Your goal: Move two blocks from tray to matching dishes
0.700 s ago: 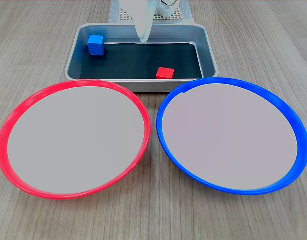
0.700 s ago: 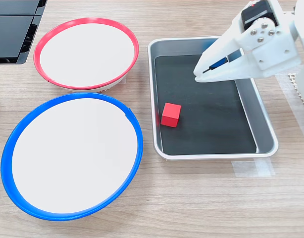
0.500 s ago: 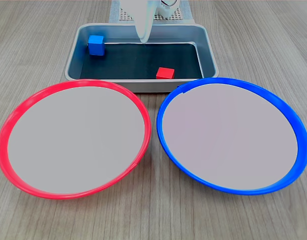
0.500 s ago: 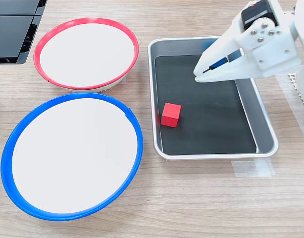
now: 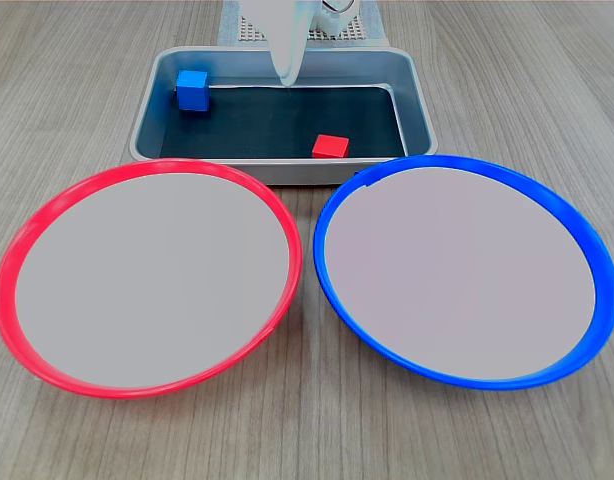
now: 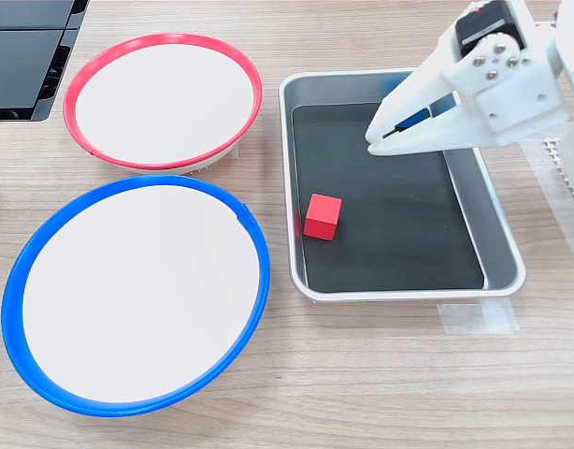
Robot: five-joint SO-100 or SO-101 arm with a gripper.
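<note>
Hanging above the far wall of the tray [image 5: 417, 120] in the first exterior view, the end effector [image 5: 287, 72] points down with its white fingers pressed into one narrow tip, holding nothing. The blue block [image 5: 193, 89] sits in the tray's far corner, at about nine o'clock from that tip and near it; the red block [image 5: 330, 146] rests against the near wall at about five o'clock, farther off. The red-rimmed dish [image 5: 17, 250] and blue-rimmed dish [image 5: 587, 240] both lie empty on the tabletop [image 5: 67, 80].

In the second exterior view the end effector [image 6: 379, 140] reaches over the tray's [image 6: 497, 224] dark floor from the right. A sliver of blue, probably the blue block [image 6: 416, 119], shows through a gap in the fingers, so it lies behind them, at about two o'clock from the tip. The red block [image 6: 322, 216] lies at about seven o'clock, well apart. The blue block looks the nearer target.
</note>
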